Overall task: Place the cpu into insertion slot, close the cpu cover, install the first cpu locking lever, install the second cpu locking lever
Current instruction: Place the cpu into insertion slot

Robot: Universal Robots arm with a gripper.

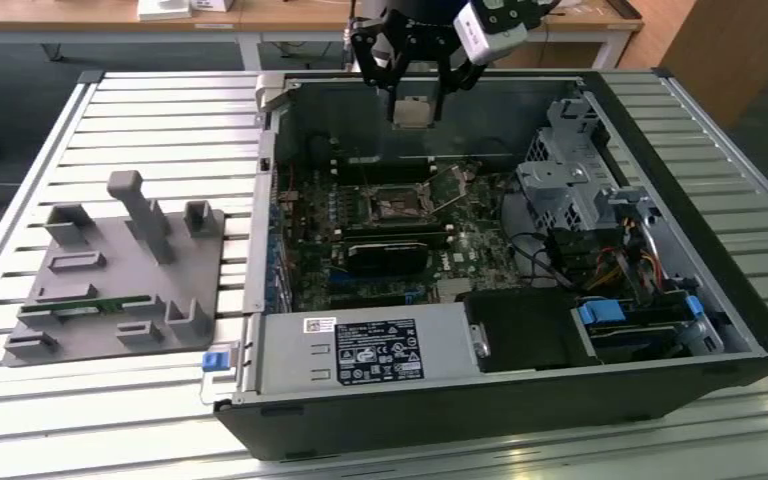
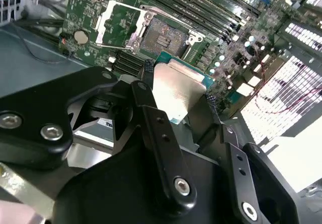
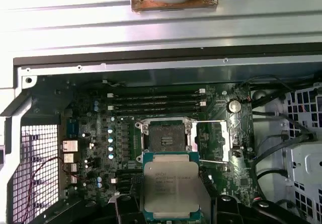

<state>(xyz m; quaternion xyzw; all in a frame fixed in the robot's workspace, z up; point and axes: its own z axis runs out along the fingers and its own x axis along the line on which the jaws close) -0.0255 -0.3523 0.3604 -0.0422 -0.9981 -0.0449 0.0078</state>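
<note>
My gripper (image 1: 414, 95) hangs above the open computer case, shut on the cpu (image 1: 414, 112), a flat silver-topped square chip. In both wrist views the cpu (image 2: 176, 90) (image 3: 171, 183) sits between the two black fingers (image 2: 147, 68), held by opposite edges. The insertion slot (image 1: 395, 206) (image 2: 163, 35) (image 3: 163, 136) lies on the green motherboard below, dark centre exposed and nothing in it. Beside the slot, the cpu cover (image 2: 118, 25) (image 3: 214, 141) is swung open, a silver frame with a cut-out middle. The cpu is still well above the slot.
Inside the black case (image 1: 518, 400), memory slots (image 3: 156, 103) run next to the socket, with a black card (image 1: 391, 255), cables and a drive cage (image 1: 571, 190). A grey fixture plate (image 1: 117, 270) with upright posts stands on the slatted table at the exterior view's left.
</note>
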